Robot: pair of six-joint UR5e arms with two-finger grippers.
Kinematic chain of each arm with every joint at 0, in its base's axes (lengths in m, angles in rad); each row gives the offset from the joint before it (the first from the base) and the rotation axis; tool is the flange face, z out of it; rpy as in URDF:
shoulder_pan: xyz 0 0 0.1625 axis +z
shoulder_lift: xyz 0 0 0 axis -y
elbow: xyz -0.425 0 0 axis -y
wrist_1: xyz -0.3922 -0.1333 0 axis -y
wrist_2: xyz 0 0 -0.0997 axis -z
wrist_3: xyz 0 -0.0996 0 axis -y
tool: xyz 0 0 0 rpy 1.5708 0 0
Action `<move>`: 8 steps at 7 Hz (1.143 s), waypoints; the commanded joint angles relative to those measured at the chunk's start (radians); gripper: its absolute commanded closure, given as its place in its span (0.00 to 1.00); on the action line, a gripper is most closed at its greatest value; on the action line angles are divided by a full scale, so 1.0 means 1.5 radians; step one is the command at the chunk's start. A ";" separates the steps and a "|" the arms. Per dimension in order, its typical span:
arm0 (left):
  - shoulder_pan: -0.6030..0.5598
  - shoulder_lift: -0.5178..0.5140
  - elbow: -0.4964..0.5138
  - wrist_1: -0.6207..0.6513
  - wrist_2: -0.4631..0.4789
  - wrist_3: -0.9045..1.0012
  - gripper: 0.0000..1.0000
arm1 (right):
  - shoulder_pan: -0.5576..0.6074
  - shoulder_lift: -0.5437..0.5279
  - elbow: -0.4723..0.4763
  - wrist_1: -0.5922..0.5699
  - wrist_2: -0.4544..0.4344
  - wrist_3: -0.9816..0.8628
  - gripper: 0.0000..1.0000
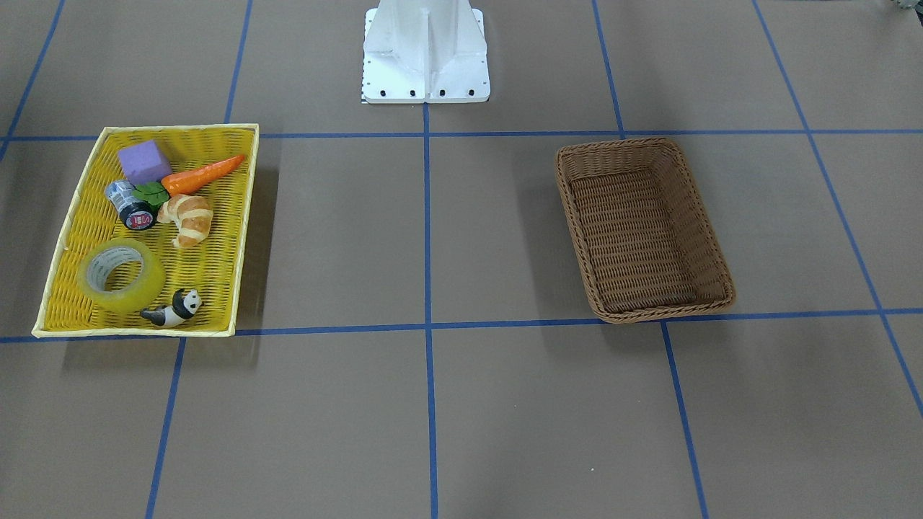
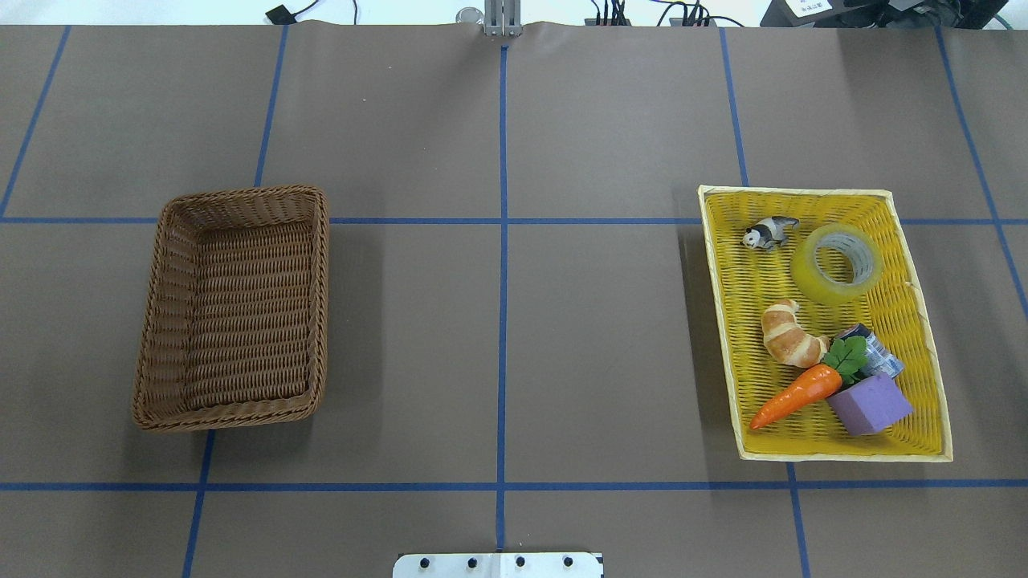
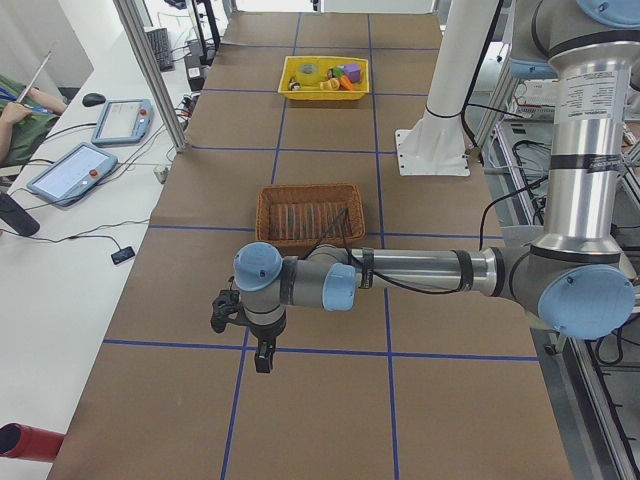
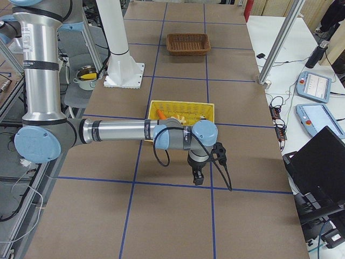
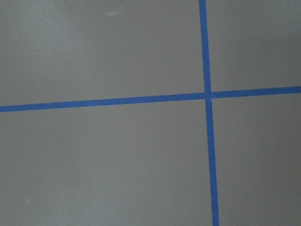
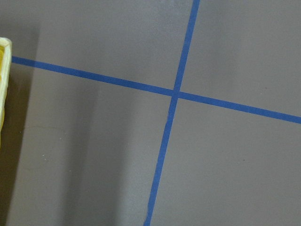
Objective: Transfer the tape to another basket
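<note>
The tape [image 1: 121,275], a translucent yellow roll with a pale core, lies in the shallow yellow tray [image 1: 133,333], near the panda figure. It also shows in the overhead view [image 2: 837,263]. The brown wicker basket [image 1: 645,311] stands empty on the table's other side, and shows in the overhead view [image 2: 233,417] too. My left gripper [image 3: 262,355] hangs over bare table beyond the basket. My right gripper [image 4: 198,178] hangs over bare table beyond the tray. Both show only in the side views, so I cannot tell whether they are open or shut.
The tray also holds a carrot [image 2: 795,396], a croissant [image 2: 791,335], a purple cube [image 2: 870,404], a small grey can [image 1: 131,204] and a panda figure [image 1: 173,310]. Blue lines grid the brown table. The robot's white base [image 1: 425,54] stands mid-table. The tray's rim [image 6: 3,70] edges the right wrist view.
</note>
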 commanded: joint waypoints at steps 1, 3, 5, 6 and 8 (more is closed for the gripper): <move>0.000 0.000 -0.003 0.000 0.000 0.000 0.02 | 0.000 -0.001 0.002 0.001 0.001 0.000 0.00; 0.000 0.000 -0.003 0.000 0.000 0.000 0.02 | 0.000 -0.001 0.003 0.001 0.001 0.001 0.00; 0.000 0.000 -0.003 0.000 0.000 0.000 0.02 | 0.000 -0.001 0.005 0.001 0.001 0.000 0.00; 0.000 0.000 -0.004 0.000 0.000 0.000 0.02 | 0.000 -0.001 0.006 0.001 0.001 0.000 0.00; 0.000 0.000 -0.004 -0.012 0.001 -0.001 0.02 | 0.000 -0.001 0.007 0.001 0.000 0.000 0.00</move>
